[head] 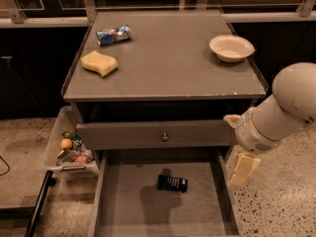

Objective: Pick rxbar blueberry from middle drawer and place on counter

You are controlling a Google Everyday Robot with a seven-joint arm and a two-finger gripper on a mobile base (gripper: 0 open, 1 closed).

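Note:
The rxbar blueberry (172, 182), a small dark navy bar, lies flat on the floor of the open middle drawer (123, 206), near its back and centre. The grey counter (168, 63) is the cabinet top above it. My gripper (244, 168) hangs from the white arm (281, 112) at the right side of the cabinet. It is over the drawer's right wall, to the right of the bar and apart from it. Nothing shows in it.
On the counter are a blue-and-white foil packet (113, 34), a yellow sponge (99, 63) and a white bowl (231, 47). A shut drawer front with a round knob (164, 137) overhangs the open drawer. A white bin with fruit (69, 149) hangs at the left.

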